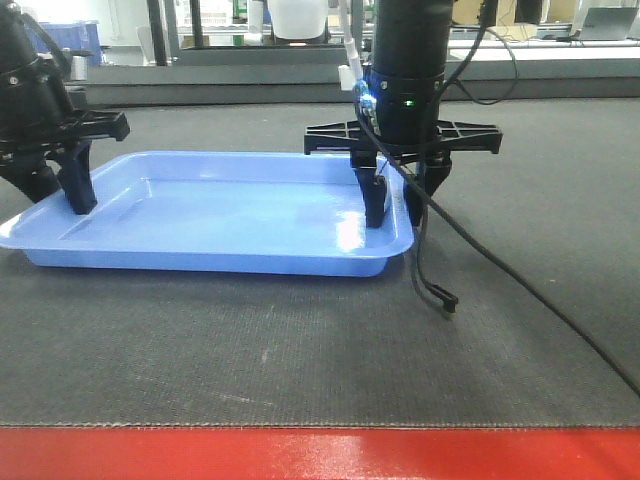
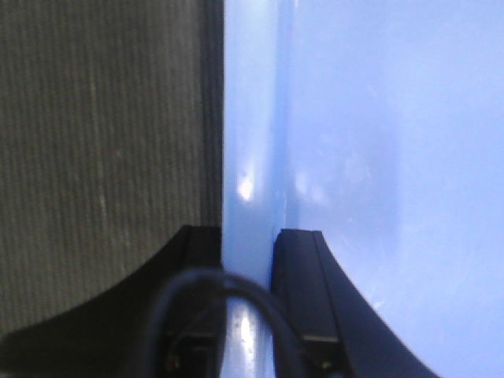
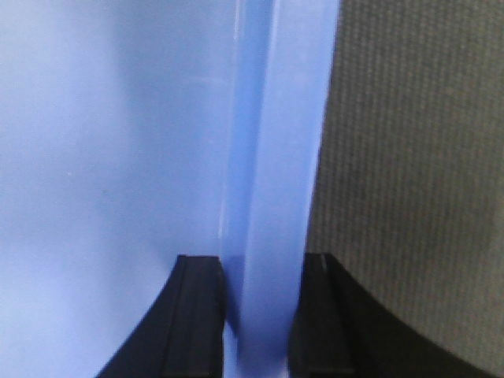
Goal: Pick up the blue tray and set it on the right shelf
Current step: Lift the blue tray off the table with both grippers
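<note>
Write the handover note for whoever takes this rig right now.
Left claw: shut on the left rim of the blue tray, one finger inside, one outside.
Right claw: straddles the right rim the same way; a full pinch is not certain from the wrist view.
Tray: lies flat on the dark mat, not yet lifted.
Right shelf: not visible in any view.
Done: both claws are placed on opposite short ends.
Left: confirm the right grip, lift level with both arms, carry to the shelf, set down, release.

Bright, even light throws white glare on the glossy light-blue plastic tray [image 1: 230, 215]; both wrist views are softly blurred.
</note>
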### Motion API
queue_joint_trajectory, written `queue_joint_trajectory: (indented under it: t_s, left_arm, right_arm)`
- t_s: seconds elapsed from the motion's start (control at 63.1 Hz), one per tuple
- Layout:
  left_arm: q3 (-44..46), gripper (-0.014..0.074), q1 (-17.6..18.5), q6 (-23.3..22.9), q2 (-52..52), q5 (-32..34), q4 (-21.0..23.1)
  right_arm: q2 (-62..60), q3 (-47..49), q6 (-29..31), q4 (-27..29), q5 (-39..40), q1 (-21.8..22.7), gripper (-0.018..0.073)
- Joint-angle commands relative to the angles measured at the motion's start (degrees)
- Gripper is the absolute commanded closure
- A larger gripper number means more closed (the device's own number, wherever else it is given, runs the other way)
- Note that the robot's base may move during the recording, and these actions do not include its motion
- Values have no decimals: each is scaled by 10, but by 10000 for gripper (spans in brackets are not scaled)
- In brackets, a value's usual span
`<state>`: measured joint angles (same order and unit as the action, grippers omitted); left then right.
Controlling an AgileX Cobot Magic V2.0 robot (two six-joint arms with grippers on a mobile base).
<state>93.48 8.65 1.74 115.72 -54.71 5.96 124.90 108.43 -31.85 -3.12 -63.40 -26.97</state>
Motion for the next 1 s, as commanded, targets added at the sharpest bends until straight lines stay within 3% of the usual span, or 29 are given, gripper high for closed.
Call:
queue_joint_trajectory:
  t_s: [0.0,0.158,0.364,0.523,0.76,0.982]
  left_arm:
    - [32,637,5,-2,-42,-24,-8]
    - [78,638,17,-4,-80,-84,-18]
    - [92,638,59,-54,-148,-132,-60]
    - [92,637,94,-78,-187,-169,-60]
    - [92,637,139,-107,-227,-217,-60]
    - [92,637,195,-146,-247,-220,-71]
  right_arm:
    - [-57,26,5,-36,-20,-1,537]
    - [-111,31,19,-50,-37,-1,537]
    - [-188,26,61,-54,-71,-1,537]
    - [-244,3,96,-54,-95,-1,537]
    - [-363,-114,110,-60,-78,-1,537]
    - [-469,-232,110,-60,-63,-1,537]
